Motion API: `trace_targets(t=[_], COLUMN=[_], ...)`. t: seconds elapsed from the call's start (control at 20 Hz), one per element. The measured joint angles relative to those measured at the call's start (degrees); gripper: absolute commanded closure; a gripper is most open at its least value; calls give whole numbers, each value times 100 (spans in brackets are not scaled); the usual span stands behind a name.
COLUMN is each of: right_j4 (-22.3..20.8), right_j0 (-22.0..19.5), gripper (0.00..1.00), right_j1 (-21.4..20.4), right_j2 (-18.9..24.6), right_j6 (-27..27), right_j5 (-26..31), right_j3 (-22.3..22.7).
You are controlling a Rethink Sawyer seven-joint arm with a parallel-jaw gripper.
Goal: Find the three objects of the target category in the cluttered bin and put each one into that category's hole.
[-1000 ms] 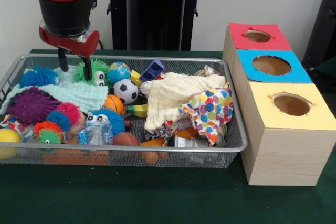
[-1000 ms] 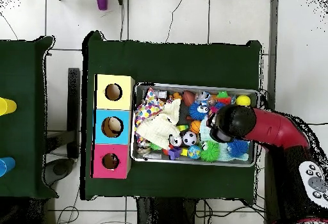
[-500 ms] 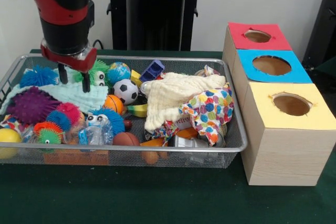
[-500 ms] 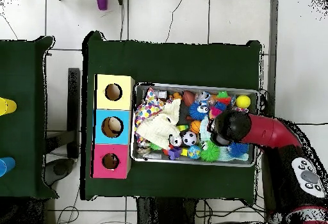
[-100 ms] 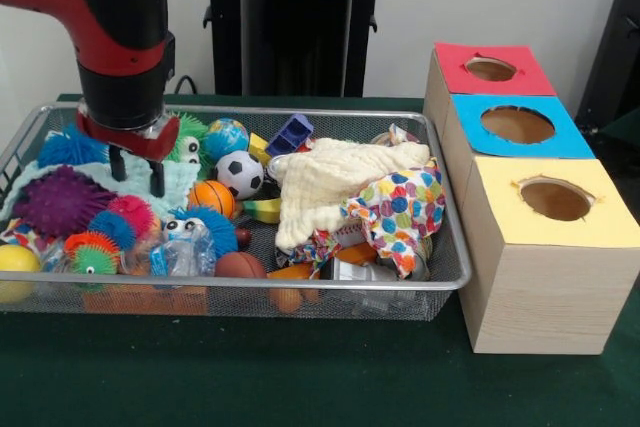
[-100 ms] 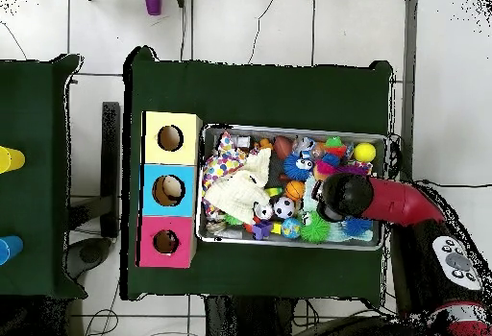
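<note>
Reaching down into the wire bin [image 5: 440, 282] near the tabletop's [image 5: 250, 377] left edge, the red-black arm [image 5: 115, 27] stands vertical. End effector [image 5: 137, 170]: fingers parted, gripping nothing, tips at the mint cloth [image 5: 170, 179] beside the purple spiky ball [image 5: 55, 199]. Yellow, blue, red hole boxes [image 5: 540, 247] line the right edge; white wall behind.

Bin [image 5: 445, 277] left — boxes [image 5: 545, 247] right, toys inside.
</note>
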Motion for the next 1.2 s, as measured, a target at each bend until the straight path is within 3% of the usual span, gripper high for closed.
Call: trace_targets(t=[0.65, 0.85, 1.05, 1.2], right_j4=[-31, 202, 724, 867], right_j0=[43, -83, -268, -261], gripper=[100, 100, 100, 100], right_j1=[5, -183, -667, -814], right_j2=[-67, 60, 300, 339], right_j6=[0, 0, 0, 0], right_j5=[-248, -222, -54, -16], right_j3=[12, 260, 883, 1080])
